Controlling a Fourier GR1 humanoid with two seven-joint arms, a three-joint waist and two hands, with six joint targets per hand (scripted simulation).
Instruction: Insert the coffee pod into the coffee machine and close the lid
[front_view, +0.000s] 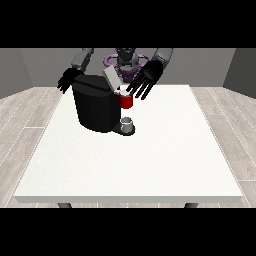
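— Progress check: has the small coffee pod gone in?

— You can see its white top in the red holder. Boxy black coffee machine (95, 109) stands toward the white table's (150, 165) far edge, grey lid (112, 77) raised. Hand at the view's right (145, 80) hovers spread, empty, over the red holder (126, 101); the other (66, 81) hangs relaxed, empty. Closing remains.

Bare room: wood-plank floor (30, 115), grey walls (17, 70), white table (150, 165).
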